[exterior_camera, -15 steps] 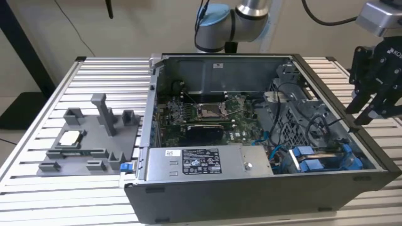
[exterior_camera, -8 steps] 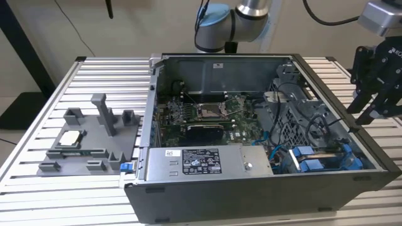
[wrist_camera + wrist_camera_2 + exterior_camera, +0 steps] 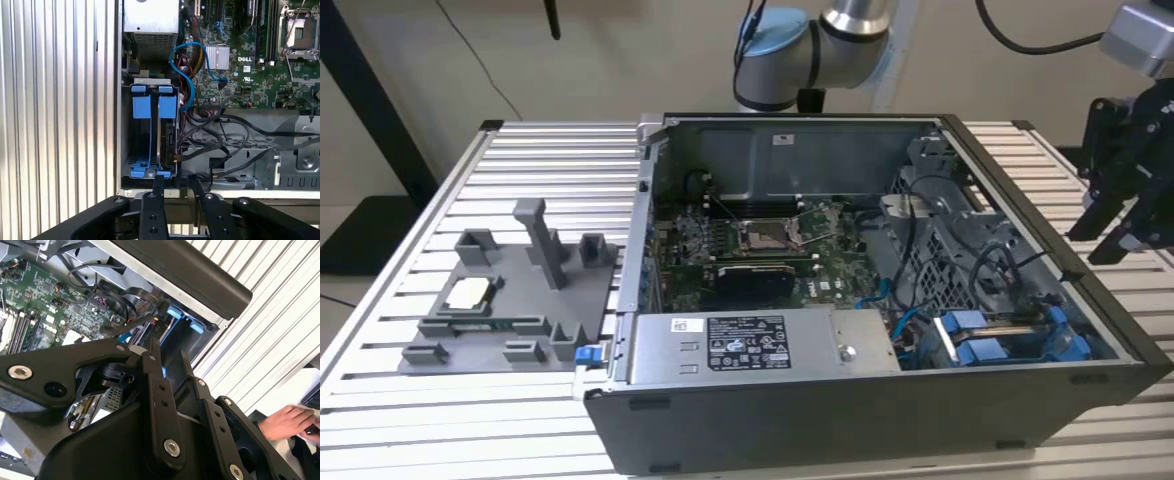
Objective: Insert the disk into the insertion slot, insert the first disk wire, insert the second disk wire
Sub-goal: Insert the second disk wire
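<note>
Claw (image 3: pixel 175 181) is hanging just outside the end wall of the PC case (image 3: pixel 854 425). Its fingers are apart with nothing between them, and they're aimed at the drive bay (image 3: pixel 135 150) right in front of it. In the exterior view the claw (image 3: pixel 1098 245) sits off the case on the exterior view's right, above the slatted desk (image 3: pixel 400 400).

The disk (image 3: pixel 164 142) looks like it's already in the bay, standing on edge in its blue frame. There's a second blue frame beside it and I can't tell if that one's loaded.

Just past the bay a tangle of black wires (image 3: pixel 220 145) flops over the metal bracket. I can't make out whether any plug is actually seated in the disk. Farther in are a looping blue cable (image 3: pixel 182 55), the green board (image 3: pixel 250 75) and the grey power box (image 3: pixel 150 25).

My guess on handling: the disk is stiff, a bit heavy for its size and doesn't like knocks, and its metal faces are slick. So I'd say push or pinch it by the blue plastic frame at its near end. The wires are the opposite, soft and springy, so I reckon you'd hold them at the hard plug, not the cord, or they'll just bend away.
</note>
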Robot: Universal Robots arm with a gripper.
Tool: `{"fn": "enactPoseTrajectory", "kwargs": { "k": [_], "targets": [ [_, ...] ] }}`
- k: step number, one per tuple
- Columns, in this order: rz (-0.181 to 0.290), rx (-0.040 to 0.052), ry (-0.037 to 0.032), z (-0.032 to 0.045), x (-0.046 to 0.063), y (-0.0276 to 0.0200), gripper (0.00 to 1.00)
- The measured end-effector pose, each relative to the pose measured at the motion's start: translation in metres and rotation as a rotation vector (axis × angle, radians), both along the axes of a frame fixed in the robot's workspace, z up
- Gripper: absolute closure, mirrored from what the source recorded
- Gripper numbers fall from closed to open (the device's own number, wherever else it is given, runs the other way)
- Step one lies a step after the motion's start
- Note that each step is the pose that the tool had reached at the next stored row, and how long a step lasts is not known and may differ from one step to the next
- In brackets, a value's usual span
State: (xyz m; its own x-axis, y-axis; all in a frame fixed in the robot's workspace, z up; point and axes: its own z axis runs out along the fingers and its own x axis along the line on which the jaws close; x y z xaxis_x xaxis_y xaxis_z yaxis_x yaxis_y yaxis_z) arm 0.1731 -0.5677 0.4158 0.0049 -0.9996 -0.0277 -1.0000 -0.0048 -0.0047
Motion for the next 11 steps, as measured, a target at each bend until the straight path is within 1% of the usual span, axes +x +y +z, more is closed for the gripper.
{"fn": "enactPoseTrajectory", "kwargs": {
  "k": [4,11],
  "targets": [
    [0.001,0.0000,0.0018,0.0000,0.0051,0.0000,0.67],
    [0.002,-0.0001,0.0032,0.0000,0.0092,0.0001,0.67]
  ]
}}
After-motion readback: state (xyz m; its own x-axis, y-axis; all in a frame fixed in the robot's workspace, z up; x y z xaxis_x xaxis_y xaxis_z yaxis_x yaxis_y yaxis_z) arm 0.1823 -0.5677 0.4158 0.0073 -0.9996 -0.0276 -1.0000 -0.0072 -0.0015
